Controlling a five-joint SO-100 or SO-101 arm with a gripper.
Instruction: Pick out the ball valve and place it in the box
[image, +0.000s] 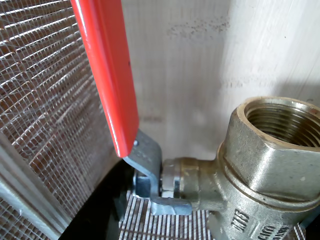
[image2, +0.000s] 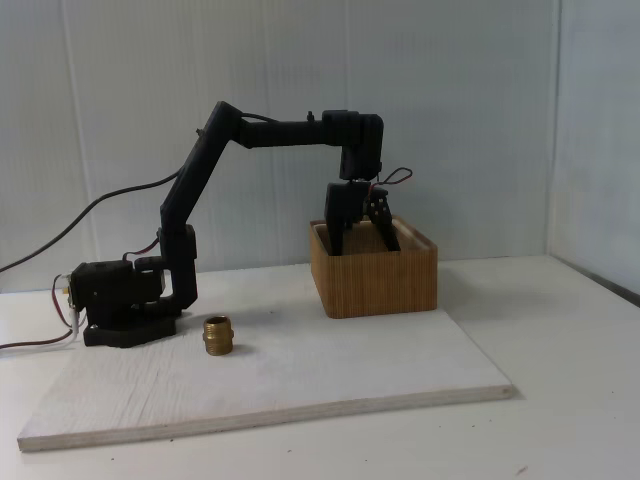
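While the end effector (image2: 362, 242) dips into the box (image2: 375, 275), its grip unclear, wrist view shows the ball valve (image: 250, 170).

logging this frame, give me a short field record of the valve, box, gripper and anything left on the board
ball valve: brass body with its red lever, close up in the wrist view, inside the box
box: wooden, on the white board
gripper: lowered into the box, jaw state unclear
left on board: brass nipple near the arm base
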